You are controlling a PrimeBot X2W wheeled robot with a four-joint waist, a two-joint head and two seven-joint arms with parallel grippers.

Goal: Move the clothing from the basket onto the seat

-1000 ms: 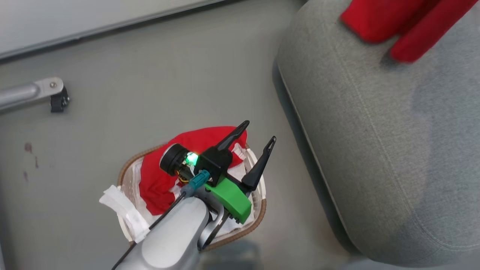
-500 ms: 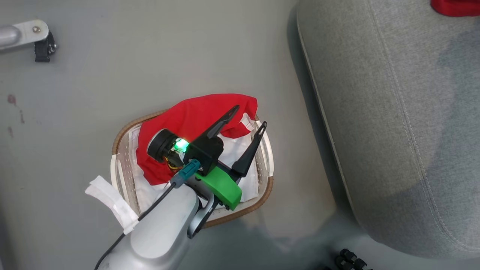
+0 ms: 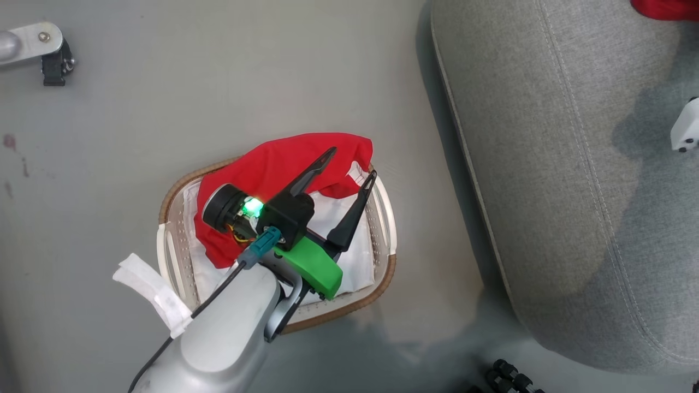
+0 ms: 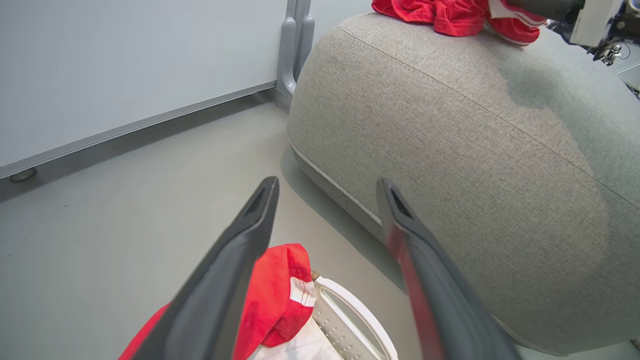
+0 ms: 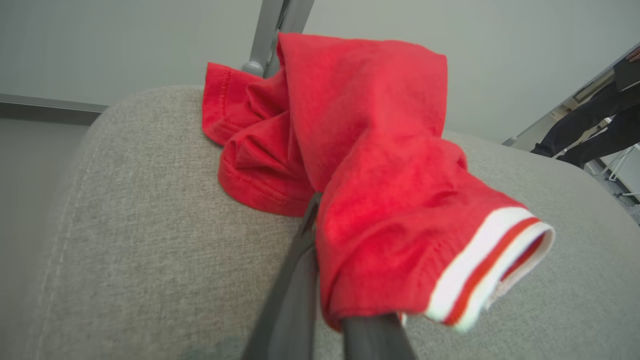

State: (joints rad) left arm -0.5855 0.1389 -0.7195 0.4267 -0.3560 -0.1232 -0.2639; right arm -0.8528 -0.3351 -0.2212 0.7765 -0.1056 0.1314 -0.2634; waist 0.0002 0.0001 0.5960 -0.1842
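Red garment (image 5: 350, 140) lies on the seat (image 5: 150, 250), right gripper (image 5: 317, 215) pinched closed on it, not yet released. A second garment (image 3: 262, 169) sits in the basket (image 3: 385, 218) — left gripper (image 3: 353, 161) hovers above, fingers wide, empty.

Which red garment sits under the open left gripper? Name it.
The garment draped over the basket rim, under the left gripper; the other lies on the seat.

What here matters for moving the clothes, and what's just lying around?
Job: red garment in basket, basket, seat, red garment on seat, left gripper.
Lying about: caster leg, floor stains, person's legs.
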